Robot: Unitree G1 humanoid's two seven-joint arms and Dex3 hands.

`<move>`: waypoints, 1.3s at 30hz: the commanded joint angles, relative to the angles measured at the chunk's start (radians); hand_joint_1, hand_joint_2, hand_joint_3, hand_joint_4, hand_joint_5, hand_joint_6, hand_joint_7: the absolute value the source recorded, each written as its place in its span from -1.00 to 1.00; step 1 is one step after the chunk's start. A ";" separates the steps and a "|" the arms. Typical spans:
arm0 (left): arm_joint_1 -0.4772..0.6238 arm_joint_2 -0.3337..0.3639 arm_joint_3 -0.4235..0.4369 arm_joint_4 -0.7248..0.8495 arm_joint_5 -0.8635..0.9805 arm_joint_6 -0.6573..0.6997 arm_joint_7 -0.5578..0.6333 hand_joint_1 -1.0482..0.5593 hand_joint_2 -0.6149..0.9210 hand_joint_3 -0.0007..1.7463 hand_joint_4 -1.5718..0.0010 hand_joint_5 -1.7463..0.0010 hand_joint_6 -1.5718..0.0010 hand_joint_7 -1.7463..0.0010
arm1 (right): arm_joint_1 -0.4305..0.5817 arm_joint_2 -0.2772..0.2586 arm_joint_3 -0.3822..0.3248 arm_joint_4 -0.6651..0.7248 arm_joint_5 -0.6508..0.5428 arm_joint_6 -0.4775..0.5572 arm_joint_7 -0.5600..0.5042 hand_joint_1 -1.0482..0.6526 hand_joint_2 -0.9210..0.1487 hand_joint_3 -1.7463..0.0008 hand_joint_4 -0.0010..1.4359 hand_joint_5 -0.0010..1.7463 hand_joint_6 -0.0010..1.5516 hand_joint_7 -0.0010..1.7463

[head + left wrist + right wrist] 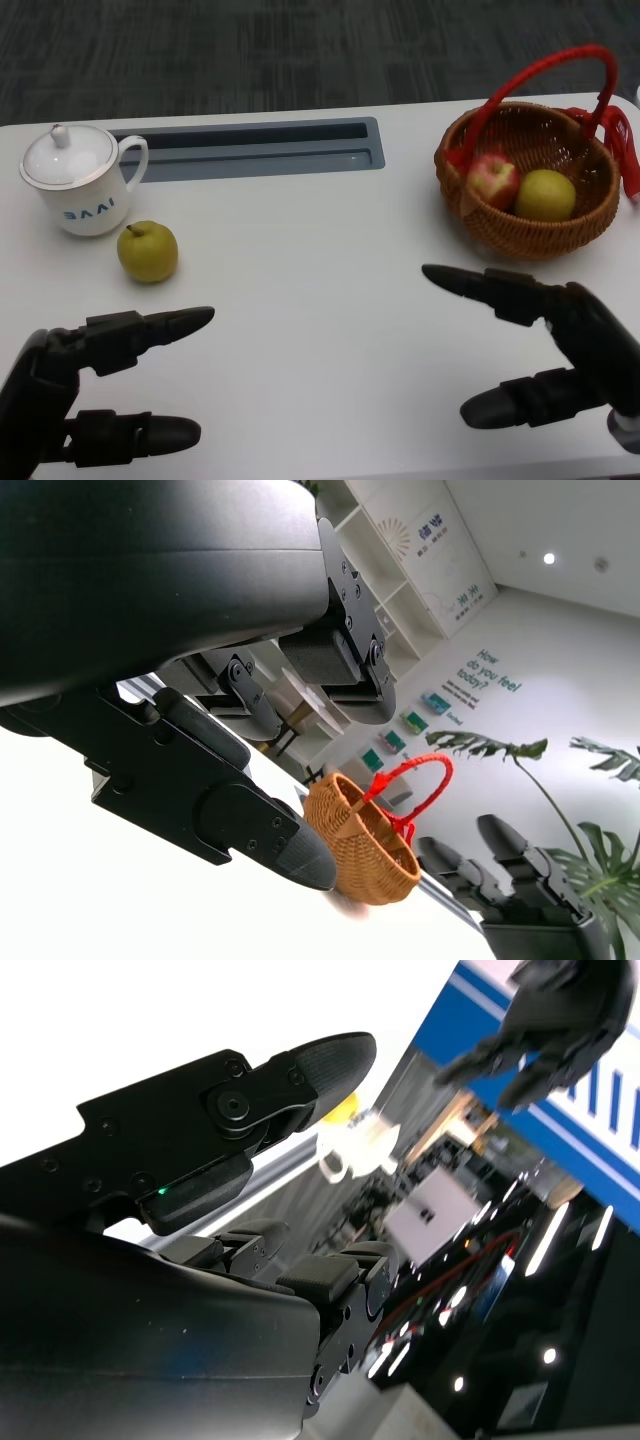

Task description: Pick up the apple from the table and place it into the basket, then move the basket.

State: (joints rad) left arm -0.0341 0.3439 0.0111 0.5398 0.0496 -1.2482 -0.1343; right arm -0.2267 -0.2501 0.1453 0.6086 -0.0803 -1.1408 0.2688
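A round woven wicker basket [530,180] with a red looped handle [560,75] is seen at the far right of the white counter [320,330] in the head view. Inside it, a red-and-yellow apple [492,180] is lodged against the left wall, touching a yellow-green round fruit [546,195] beside it. A red ribbon or strap [622,150] is draped over the basket's right rim.

At the far left, a white lidded ceramic mug [75,180] with blue lettering is stood upright, and a second yellow-green fruit with a stem [148,251] is placed just in front of it, near but apart. A grey recessed tray strip [250,148] is set into the counter behind them.

The left hand [90,385] is held at the lower left, fingers spread and nothing grasped. The right hand [545,345] is held at the lower right, in front of the basket and apart from it, likewise spread and holding nothing. In the left wrist view the basket [360,840] is seen beyond the black fingers [255,825], with the other hand [505,880] beside it.
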 commanded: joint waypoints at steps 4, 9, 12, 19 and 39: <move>-0.004 0.020 -0.009 0.000 -0.041 -0.007 -0.037 -0.41 0.79 -1.00 -0.11 1.00 0.02 1.00 | 0.009 0.047 0.054 -0.022 0.038 0.015 0.043 -0.48 -0.79 0.99 -0.12 -0.98 -0.29 -0.99; -0.001 0.017 -0.005 -0.001 -0.042 -0.008 -0.043 -0.41 0.79 -1.00 -0.11 1.00 0.01 1.00 | 0.012 0.059 0.061 -0.024 0.036 0.010 0.047 -0.46 -0.80 0.99 -0.09 -0.99 -0.27 -0.99; 0.007 0.013 -0.010 -0.003 -0.048 -0.009 -0.046 -0.40 0.79 -1.00 -0.11 1.00 0.01 1.00 | 0.031 0.087 0.084 -0.032 0.028 0.018 0.050 -0.40 -0.78 1.00 0.01 -0.97 -0.17 -0.97; 0.012 0.007 -0.032 -0.007 -0.084 -0.006 -0.073 -0.36 0.78 -1.00 -0.11 1.00 0.01 1.00 | 0.031 0.113 0.108 -0.015 0.050 0.028 0.074 -0.29 -0.77 1.00 0.10 -0.98 -0.08 -0.98; 0.006 0.000 -0.044 -0.018 -0.128 0.007 -0.115 -0.34 0.78 -1.00 -0.19 0.98 -0.04 0.99 | -0.004 0.148 0.076 0.062 0.028 -0.024 0.042 -0.17 -0.84 1.00 0.19 -0.99 0.01 -0.99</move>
State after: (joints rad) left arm -0.0276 0.3359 -0.0369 0.5340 -0.0642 -1.2469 -0.2400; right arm -0.2226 -0.0950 0.2380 0.6615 -0.0573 -1.1534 0.3201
